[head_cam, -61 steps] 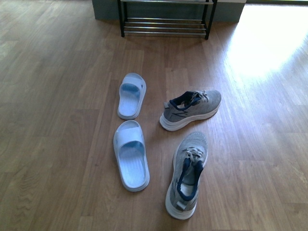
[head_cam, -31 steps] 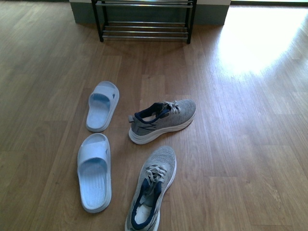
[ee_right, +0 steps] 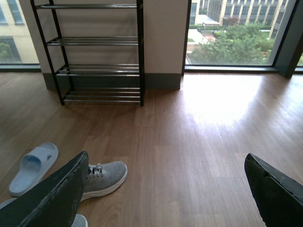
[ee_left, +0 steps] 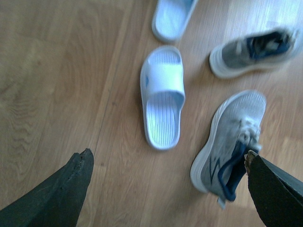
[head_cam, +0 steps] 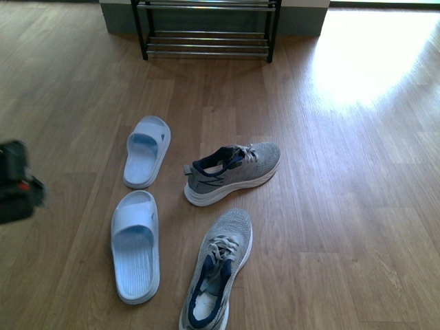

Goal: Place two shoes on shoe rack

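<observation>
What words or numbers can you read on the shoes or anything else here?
There is no readable text in any view.
On the farther sneaker there is a dark zigzag mark on the side, a sign with no letters.
On the nearer sneaker a similar side mark shows in the left wrist view, blurred, with no letters.
The farther slipper and the nearer slipper are plain, with no print showing.
The shoe rack has no label showing.

I see two pale blue slippers lying right side up on the wooden floor [head_cam: 357, 227]. The far slipper [head_cam: 146, 151] and the near slipper [head_cam: 135, 246] sit close, not touching, toes pointing away from me. Sun makes a bright patch on the floor. Through the big window [ee_right: 232, 33] I see green trees [ee_right: 227, 47].
</observation>
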Controlling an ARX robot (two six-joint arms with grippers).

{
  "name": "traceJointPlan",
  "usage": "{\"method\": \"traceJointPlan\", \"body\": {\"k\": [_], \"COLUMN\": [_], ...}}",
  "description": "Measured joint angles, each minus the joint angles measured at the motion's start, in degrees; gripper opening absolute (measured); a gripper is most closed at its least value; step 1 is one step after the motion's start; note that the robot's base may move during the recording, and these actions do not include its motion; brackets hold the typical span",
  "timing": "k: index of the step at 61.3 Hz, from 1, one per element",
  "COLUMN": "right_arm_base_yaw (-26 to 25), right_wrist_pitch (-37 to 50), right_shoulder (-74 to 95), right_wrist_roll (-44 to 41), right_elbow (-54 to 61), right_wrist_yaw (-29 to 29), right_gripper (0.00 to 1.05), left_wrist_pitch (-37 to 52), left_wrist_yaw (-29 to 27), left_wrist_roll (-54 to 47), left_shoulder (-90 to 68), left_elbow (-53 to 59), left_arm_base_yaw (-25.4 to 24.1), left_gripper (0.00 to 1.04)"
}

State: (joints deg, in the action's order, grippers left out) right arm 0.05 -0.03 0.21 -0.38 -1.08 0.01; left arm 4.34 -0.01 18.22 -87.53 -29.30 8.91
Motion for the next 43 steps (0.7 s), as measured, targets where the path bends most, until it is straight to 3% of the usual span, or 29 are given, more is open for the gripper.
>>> {"method": "traceJointPlan", "body": {"k": [12,28,35,43], "right_arm_base_yaw": [0.0,0.0,0.0,0.0], "right_wrist_pitch": [0.0,0.0,0.0,0.0], "right_shoulder": [0.0,0.0,0.0,0.0], "right_wrist_roll": [0.0,0.0,0.0,0.0], "right_elbow": [0.0,0.0,0.0,0.0], "right_wrist_yaw": [0.0,0.0,0.0,0.0], "right_gripper": [0.95,0.95,0.95,0.95], "left_wrist_pitch": [1.2,3.9,3.0,0.2], "left_wrist_yaw": [8.9,19.3,22.9,23.5], "left_wrist_roll": [-8.3,-8.7,-9.2,-9.9], "left_shoulder": [-21.6,-36.4,-43.6,-50.4], "left_elbow": [-10.7,-18.3,-24.1,-28.8], "left_arm_base_yaw": [2.2,6.4,8.1,9.3], "left_gripper": [0.95,0.95,0.95,0.95]}}
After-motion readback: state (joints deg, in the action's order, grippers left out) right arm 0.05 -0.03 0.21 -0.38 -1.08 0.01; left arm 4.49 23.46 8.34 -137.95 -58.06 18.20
